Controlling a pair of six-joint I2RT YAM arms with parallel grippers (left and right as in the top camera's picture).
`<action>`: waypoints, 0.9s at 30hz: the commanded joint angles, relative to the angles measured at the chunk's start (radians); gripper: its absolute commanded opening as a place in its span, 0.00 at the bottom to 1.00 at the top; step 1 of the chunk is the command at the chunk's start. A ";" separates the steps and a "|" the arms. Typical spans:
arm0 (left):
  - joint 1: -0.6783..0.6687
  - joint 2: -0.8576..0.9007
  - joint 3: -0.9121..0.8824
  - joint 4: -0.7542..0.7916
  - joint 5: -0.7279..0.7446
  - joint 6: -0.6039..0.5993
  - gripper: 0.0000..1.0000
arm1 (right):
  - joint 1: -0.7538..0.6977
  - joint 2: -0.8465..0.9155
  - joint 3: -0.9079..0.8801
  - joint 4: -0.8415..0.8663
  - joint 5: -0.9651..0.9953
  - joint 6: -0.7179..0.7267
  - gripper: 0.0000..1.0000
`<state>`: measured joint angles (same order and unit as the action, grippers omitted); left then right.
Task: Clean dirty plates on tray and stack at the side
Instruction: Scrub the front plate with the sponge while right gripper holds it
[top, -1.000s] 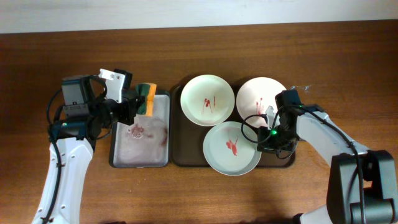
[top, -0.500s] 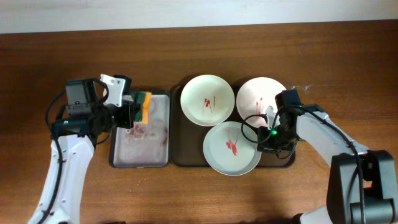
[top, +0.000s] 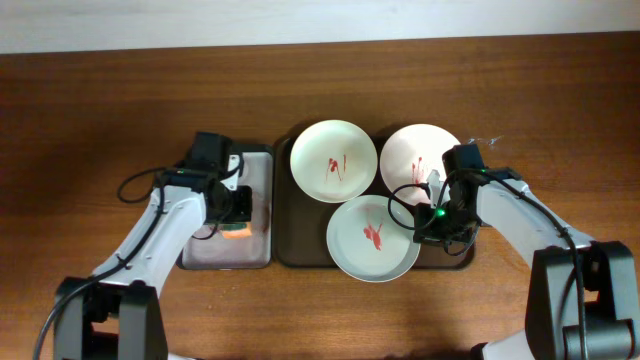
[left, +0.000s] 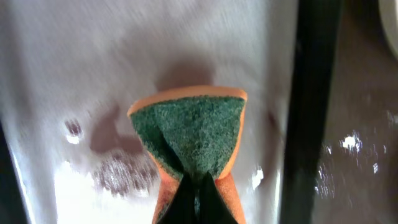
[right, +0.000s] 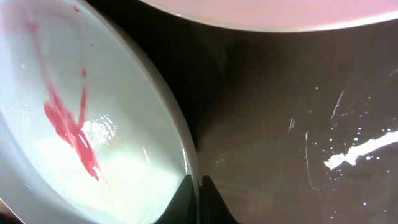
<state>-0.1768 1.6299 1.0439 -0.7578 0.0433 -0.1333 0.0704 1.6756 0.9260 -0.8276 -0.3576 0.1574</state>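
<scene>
Plates (top: 334, 160) carry sauce; right gripper (right: 199, 186) pinches white plate (right: 93, 124) rim, apparently steadying it; left gripper (left: 198, 190) clamps sponge (left: 186, 134) for wiping.

On my left wrist feed, the left gripper (left: 198, 199) pinches a green-faced orange sponge (left: 189, 137) into a fold over the wet grey tray (left: 74, 56). Its dark rim (left: 314, 106) runs down the right, with the brown tray (left: 360, 93) glinting beyond.
</scene>
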 joint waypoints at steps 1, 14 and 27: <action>-0.072 -0.013 0.149 -0.064 0.026 -0.016 0.00 | -0.005 0.011 0.015 0.005 -0.005 0.000 0.04; -0.406 0.231 0.195 0.299 0.625 -0.320 0.00 | -0.005 0.011 0.015 0.005 -0.005 0.000 0.04; -0.525 0.365 0.195 0.349 0.397 -0.484 0.00 | -0.005 0.011 0.015 0.005 -0.005 0.000 0.04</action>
<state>-0.7151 1.9785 1.2270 -0.4011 0.6460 -0.6029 0.0704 1.6768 0.9260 -0.8249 -0.3576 0.1577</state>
